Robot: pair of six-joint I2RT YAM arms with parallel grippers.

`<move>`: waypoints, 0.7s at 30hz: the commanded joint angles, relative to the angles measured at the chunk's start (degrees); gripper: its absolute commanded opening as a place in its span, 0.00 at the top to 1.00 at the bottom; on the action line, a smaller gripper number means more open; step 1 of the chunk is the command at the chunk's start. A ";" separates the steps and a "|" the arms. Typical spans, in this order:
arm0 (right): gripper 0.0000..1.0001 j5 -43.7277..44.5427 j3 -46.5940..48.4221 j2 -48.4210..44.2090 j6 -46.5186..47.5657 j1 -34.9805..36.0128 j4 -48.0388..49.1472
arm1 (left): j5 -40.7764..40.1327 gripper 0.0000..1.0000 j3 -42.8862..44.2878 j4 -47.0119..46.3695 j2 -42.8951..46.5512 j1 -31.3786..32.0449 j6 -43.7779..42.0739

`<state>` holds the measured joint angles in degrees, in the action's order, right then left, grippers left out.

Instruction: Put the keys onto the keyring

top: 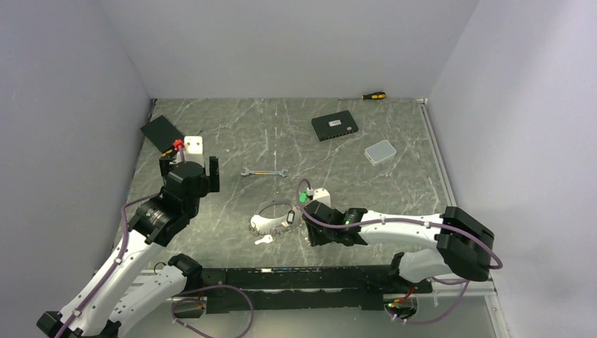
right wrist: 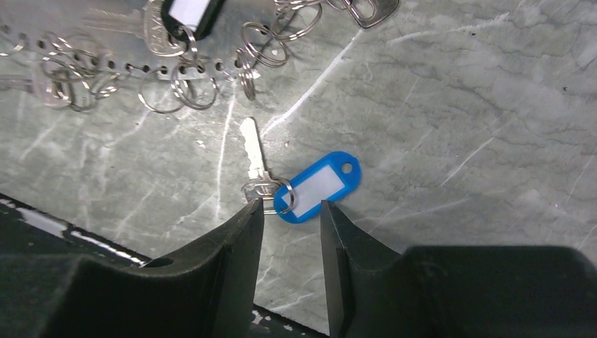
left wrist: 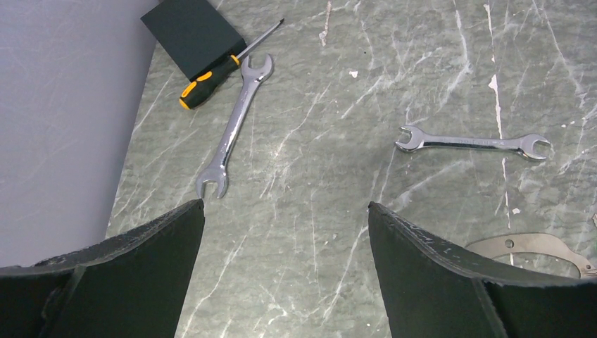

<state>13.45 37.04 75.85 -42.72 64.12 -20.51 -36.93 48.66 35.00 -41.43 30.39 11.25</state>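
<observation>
The keyring (top: 271,218) lies near the table's front; in the right wrist view its chain-like rim (right wrist: 141,70) carries several small rings and a black-tagged key (right wrist: 186,14). A silver key (right wrist: 253,151) with a blue tag (right wrist: 320,186) lies loose on the table. My right gripper (right wrist: 290,208) is narrowly open just above it, with the key's head by the left fingertip and the tag's end between the tips. It holds nothing. In the top view this gripper (top: 310,236) hides the blue-tagged key. Another loose key (top: 264,239) lies in front of the ring. My left gripper (left wrist: 285,211) is wide open and empty above bare table.
Two spanners (left wrist: 232,127) (left wrist: 472,144), an orange-handled screwdriver (left wrist: 211,74) and a black box (left wrist: 193,32) lie ahead of the left gripper. A black device (top: 334,127), a clear box (top: 380,151) and a second screwdriver (top: 373,96) are at the back. The black front rail (top: 281,274) is close to the right gripper.
</observation>
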 commanded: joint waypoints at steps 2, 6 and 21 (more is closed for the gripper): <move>0.62 0.61 2.25 2.61 2.45 0.22 1.78 | -1.17 0.09 1.52 -0.90 0.56 -0.33 -0.17; 0.66 1.39 2.37 2.64 2.64 0.22 1.96 | -0.89 0.09 1.52 -0.97 0.64 -0.33 -0.17; 0.62 1.29 4.14 2.88 6.40 0.22 2.11 | -1.02 0.09 1.59 -0.82 0.65 -0.42 -0.08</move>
<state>13.50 38.70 78.89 -39.13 64.12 -19.88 -36.91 48.66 35.00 -41.36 30.22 11.25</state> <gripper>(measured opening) 0.350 0.908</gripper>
